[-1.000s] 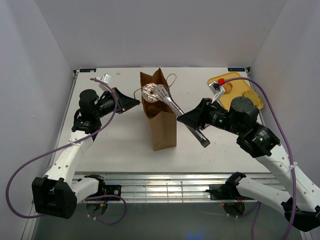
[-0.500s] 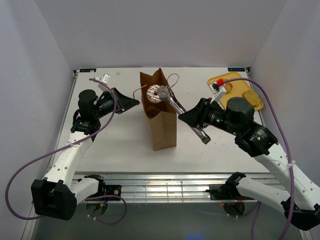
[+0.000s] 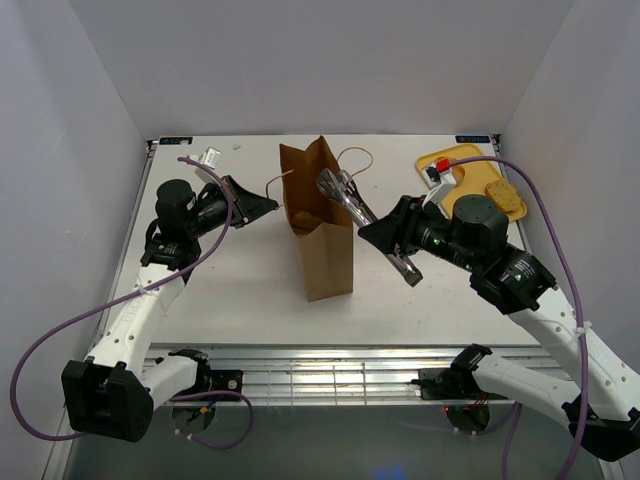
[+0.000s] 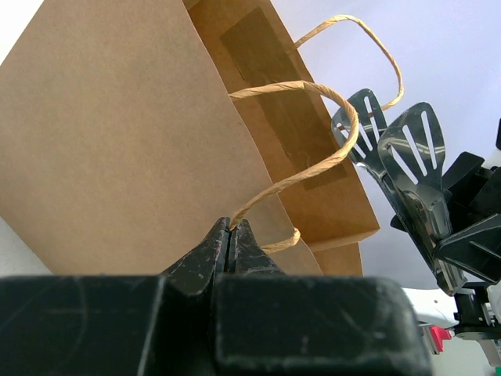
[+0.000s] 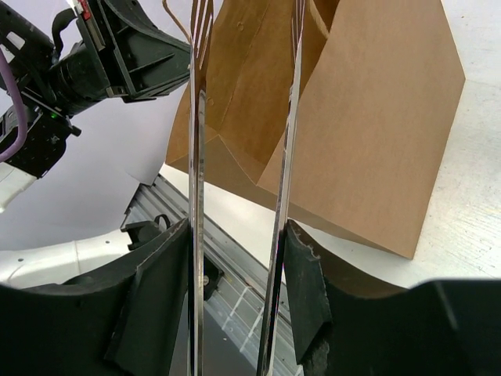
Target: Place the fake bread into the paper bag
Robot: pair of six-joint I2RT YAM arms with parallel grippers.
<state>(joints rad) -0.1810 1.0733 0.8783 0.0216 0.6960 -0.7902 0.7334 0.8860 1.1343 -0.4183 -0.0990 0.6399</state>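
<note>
Pinching one twisted paper handle (image 4: 342, 117) with my left gripper (image 4: 231, 235), fingers pressed flat together on the strand, I hold the mouth of the paper bag (image 3: 325, 255) open from its 9 o'clock side. The bag stands upright at the middle of the table (image 3: 230, 280). My right gripper (image 5: 237, 231) comes in from about 4 o'clock, clamped on a pair of metal tongs (image 3: 345, 198). One tong arm lies against each finger, and the two slotted blades stand apart right over the bag's rim. Nothing sits between those blades. The inside of the bag shows at least one golden piece of fake bread from above but is hidden in both wrist views, so I cannot tell how much fake bread lies in there. One golden piece of fake bread (image 3: 506, 197) is plain to see on the yellow tray (image 3: 462, 155), at 2 o'clock from the bag and well apart from it. My arm covers part of that tray, so more pieces may be hidden there. By my reckoning the job is under way but not finished: at least that tray piece has to be fetched with the tongs and carried over the rim while my left side keeps the mouth spread.
</note>
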